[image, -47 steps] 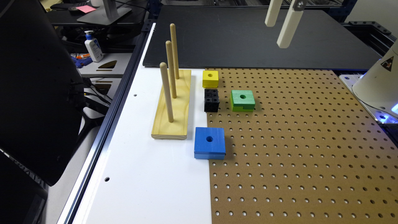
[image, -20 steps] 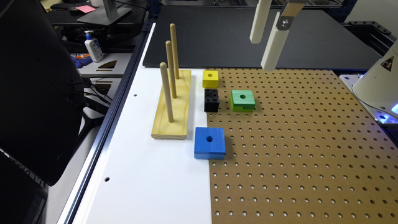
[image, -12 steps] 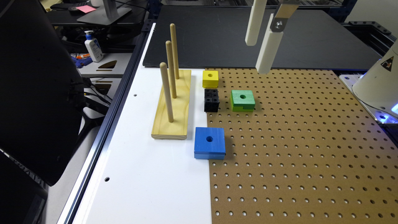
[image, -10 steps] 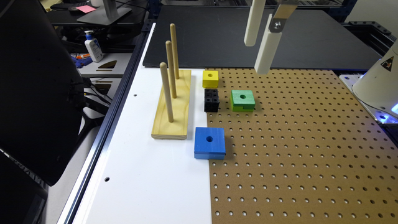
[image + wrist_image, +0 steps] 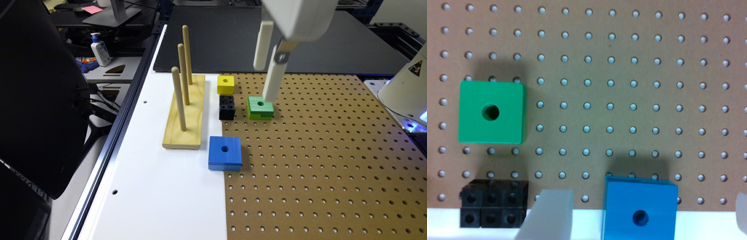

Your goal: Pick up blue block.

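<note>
The step in hand looks like the approach: the gripper [image 5: 268, 83] hangs well above the surface with its two white fingers [image 5: 274, 80] spread apart and nothing between them, so it is open and empty. The flat square bright-blue block with a round centre hole [image 5: 225, 153] lies straddling the seam between the white board [image 5: 156, 186] and the brown perforated pegboard [image 5: 317, 160], just beside the near end of the pale wooden base with three upright dowels [image 5: 184, 113]. In the wrist view the gripper is lined up with the blue block, apart from the smaller green one with a hole, with the black studded brick [image 5: 227, 107] between them and off to one side. To do this well, I judge the gripper should keep the blue block centred between the fingers, square to its flat sides, and descend, keeping clear of the wooden base alongside.
</note>
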Robot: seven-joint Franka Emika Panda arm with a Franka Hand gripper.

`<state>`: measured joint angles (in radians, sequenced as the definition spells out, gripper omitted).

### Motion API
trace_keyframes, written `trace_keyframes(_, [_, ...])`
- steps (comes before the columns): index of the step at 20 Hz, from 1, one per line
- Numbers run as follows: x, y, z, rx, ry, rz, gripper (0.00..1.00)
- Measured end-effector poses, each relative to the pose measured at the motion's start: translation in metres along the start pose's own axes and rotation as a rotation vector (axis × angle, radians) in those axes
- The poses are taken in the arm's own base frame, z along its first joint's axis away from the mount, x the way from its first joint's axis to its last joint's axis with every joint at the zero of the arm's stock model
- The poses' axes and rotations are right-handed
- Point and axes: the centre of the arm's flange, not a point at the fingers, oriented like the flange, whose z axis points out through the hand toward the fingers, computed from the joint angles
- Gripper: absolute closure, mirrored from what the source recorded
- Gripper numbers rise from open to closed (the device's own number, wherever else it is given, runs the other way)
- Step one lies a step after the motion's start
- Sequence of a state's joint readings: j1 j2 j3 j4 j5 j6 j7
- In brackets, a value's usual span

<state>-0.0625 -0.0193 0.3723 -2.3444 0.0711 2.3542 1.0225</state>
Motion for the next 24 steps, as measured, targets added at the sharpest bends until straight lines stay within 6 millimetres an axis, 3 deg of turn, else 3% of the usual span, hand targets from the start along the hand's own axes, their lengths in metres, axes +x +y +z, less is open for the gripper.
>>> trace_keyframes(4, [0.002,-0.003,0.005,0.005,-0.004,0.000,0.00])
trace_keyframes(10, [0.007,-0.009,0.035,0.018,-0.012,-0.001,0.00])
trace_keyframes(20, [0.015,-0.022,0.036,0.033,-0.012,0.000,0.00])
trace_keyframes(24, [0.017,-0.023,0.060,0.023,-0.019,0.000,0.00])
